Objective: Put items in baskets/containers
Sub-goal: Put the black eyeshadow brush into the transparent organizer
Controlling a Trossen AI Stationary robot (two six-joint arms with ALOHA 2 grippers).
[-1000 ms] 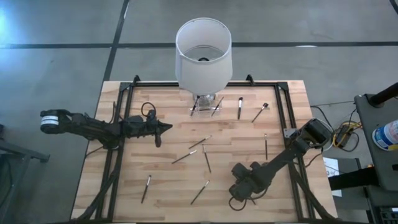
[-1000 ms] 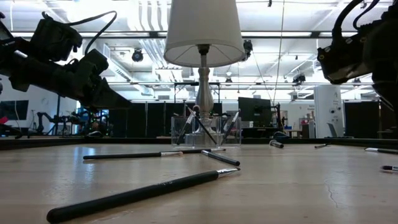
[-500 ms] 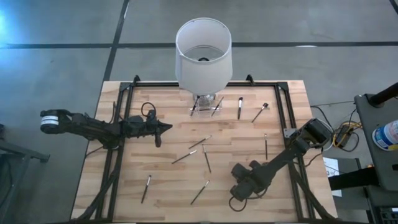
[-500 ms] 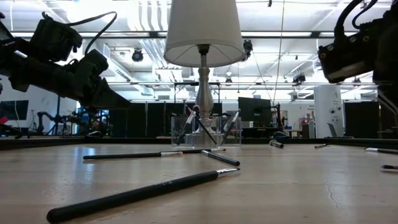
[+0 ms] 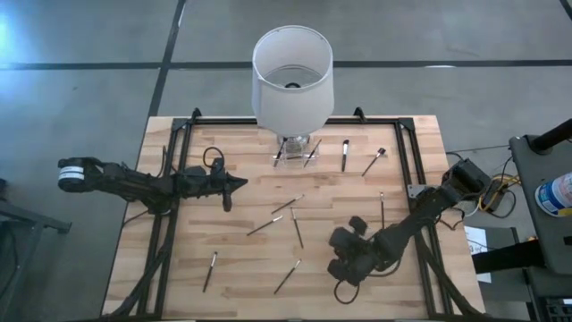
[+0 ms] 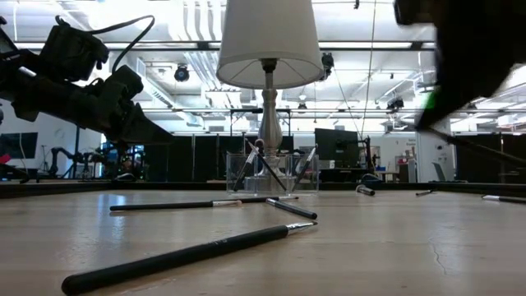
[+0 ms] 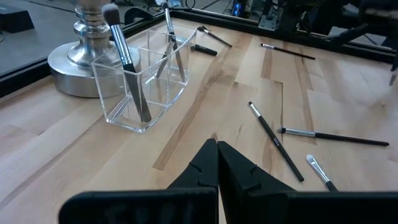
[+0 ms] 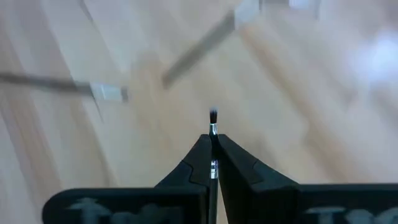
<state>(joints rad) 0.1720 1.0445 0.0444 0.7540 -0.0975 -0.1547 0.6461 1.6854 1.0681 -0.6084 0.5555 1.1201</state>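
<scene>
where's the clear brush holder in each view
High view: clear brush holder at the table's far edge, under the white lampshade.
Low view: centre, in front of the lamp's stem.
Left wrist view: upper left, beside the silver lamp base.
Right wrist view: not in it.
Shared landmark: the lamp.

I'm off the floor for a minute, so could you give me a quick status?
Right gripper shut on a brush, lifted. Left gripper shut, empty, facing clear holder. Nothing blocking.

brushes [image 5: 297, 227]: thin, dark, scattered flat on table | holder [image 7: 144, 84]: clear, upright, several brushes inside
</scene>
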